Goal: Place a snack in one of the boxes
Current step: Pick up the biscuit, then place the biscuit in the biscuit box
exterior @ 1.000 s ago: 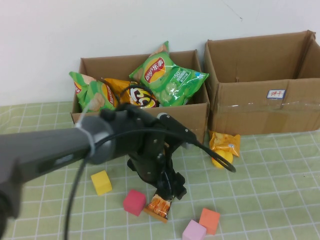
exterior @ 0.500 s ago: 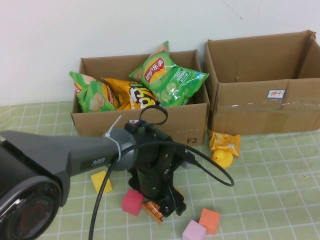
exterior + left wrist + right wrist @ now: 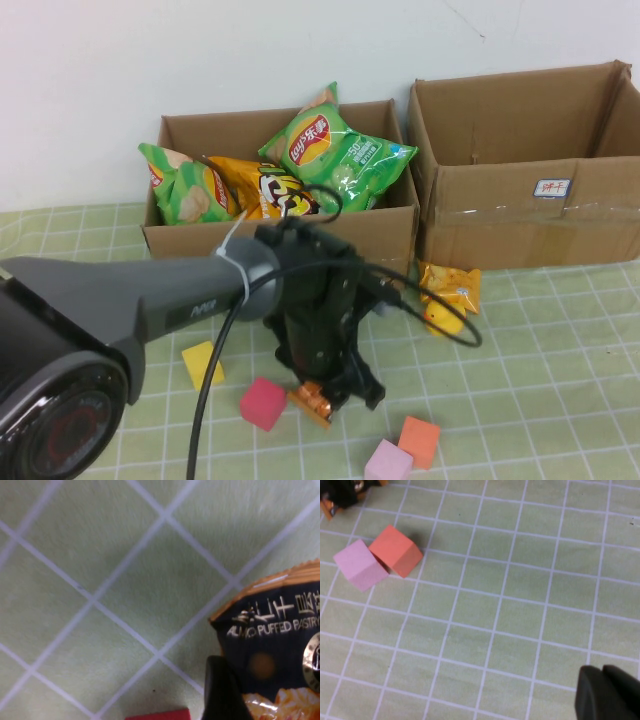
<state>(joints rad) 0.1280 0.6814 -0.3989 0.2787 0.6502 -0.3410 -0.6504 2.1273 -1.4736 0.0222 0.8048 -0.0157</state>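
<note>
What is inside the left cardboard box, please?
The left box holds chip bags: two green ones and an orange one. Anything under them is covered. The left gripper grips a small snack packet on the table; the right gripper hovers over bare cloth.

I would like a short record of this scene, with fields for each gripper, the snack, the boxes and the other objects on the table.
left gripper: low over the table, jaws closed on the small snack packet
small snack packet: orange and dark, beside the red cube
right gripper: above bare tablecloth, jaws together, holding nothing
left box: holds chip bags
right box: open, inside hidden
other objects: yellow cube, orange cube touching pink cube, rubber duck, yellow snack bag
</note>
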